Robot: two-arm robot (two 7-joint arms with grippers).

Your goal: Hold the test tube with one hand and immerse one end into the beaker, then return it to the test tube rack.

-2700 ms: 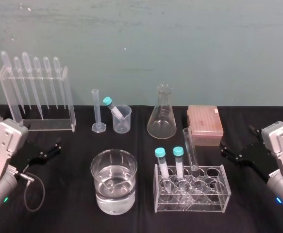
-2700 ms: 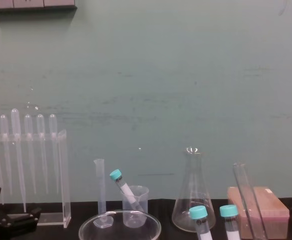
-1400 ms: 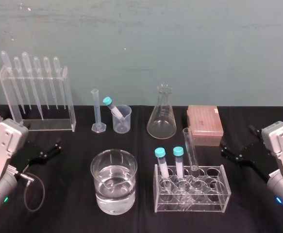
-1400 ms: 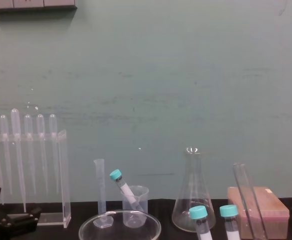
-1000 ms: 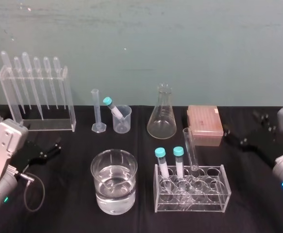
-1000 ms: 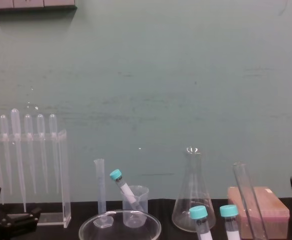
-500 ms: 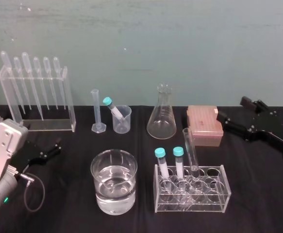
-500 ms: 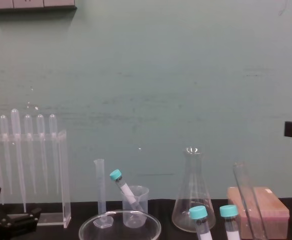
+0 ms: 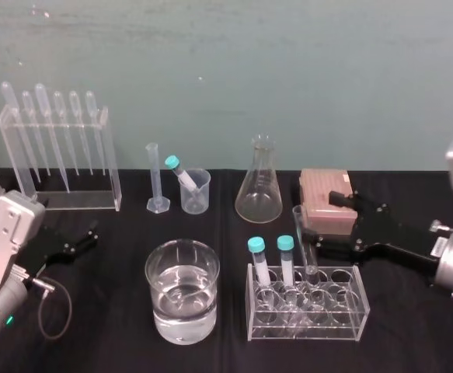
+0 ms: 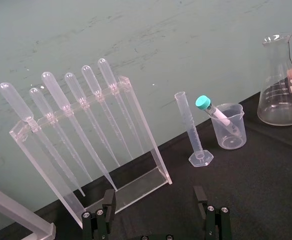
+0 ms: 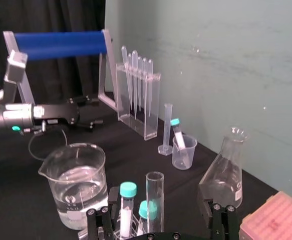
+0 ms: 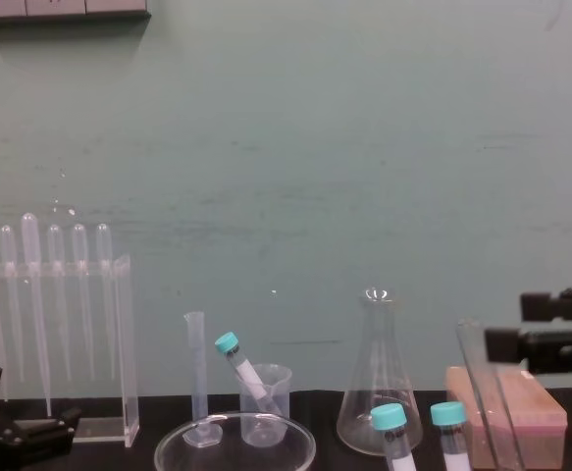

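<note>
Right hand [image 9: 318, 216] hangs over the black worktop [image 9: 117, 342] at the height of the test tube's [image 9: 307, 247] upper part, reaching in from the right, just in front of the pink tip box [image 9: 325, 193]. Its fingers [image 11: 97, 220] are spread wide. In the right wrist view the tube rises midway between them, with clear space on both sides, so nothing is gripped.

The open-topped test tube stands in the back row of the clear test tube rack [image 9: 360, 309], leaning slightly, round end down in its hole. Two teal-capped tubes [image 9: 258, 261] stand in the same rack just to its left. Left of the rack and near it sits the big beaker [image 9: 158, 299], roughly half full of clear water.

Left hand [image 9: 81, 238] rests low at the worktop's left edge, well apart from the rack, with its fingers apart as well. Farther back, by the wall, stand an Erlenmeyer flask [image 9: 259, 193], a small beaker [image 9: 198, 194] holding a tilted teal-capped tube, a slim graduated cylinder [image 9: 155, 180] and a clear stand of plastic pipettes [image 9: 58, 159].
</note>
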